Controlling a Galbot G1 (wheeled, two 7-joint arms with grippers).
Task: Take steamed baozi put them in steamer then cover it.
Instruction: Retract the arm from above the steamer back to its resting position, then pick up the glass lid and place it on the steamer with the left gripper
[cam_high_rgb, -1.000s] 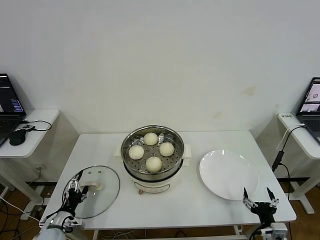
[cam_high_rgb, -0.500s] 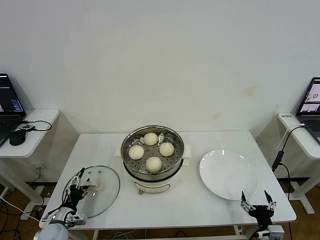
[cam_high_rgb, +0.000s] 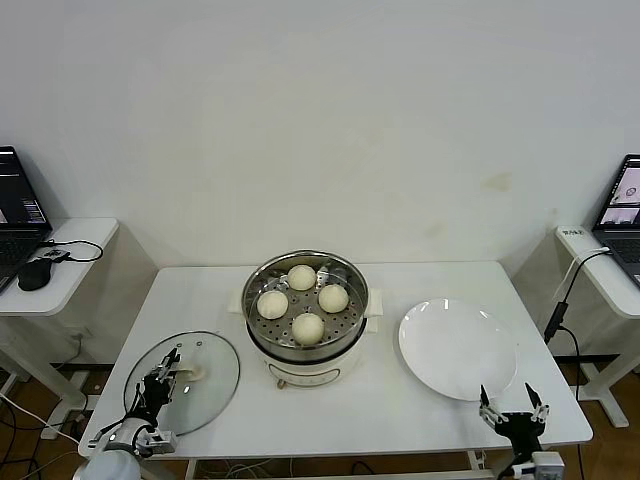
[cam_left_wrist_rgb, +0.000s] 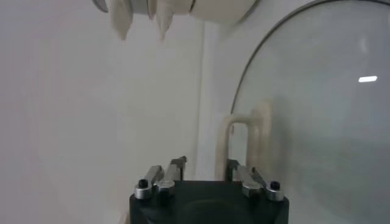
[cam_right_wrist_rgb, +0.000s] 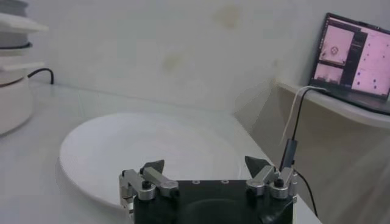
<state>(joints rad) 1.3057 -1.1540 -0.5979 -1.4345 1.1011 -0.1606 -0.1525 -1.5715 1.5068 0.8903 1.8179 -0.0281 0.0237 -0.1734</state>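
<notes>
already the four baozi (cam_high_rgb: 303, 298) sit in the steamer (cam_high_rgb: 306, 352), so only covering remains. left of the steamer, the cover (cam_high_rgb: 185, 382) lies flat on the worktop (cam_high_rgb: 390, 408); the left end effector (cam_high_rgb: 162, 379) reaches at its handle (cam_left_wrist_rgb: 239, 139), grip unclear. right end effector (cam_high_rgb: 512, 410), fingers apart, idles right of the steamer.

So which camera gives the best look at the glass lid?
The head view: the whole cover shows, lying flat on the table left of the steamer. The left wrist view shows only part of its rim and its cream handle close up. The right wrist view misses it.
</notes>
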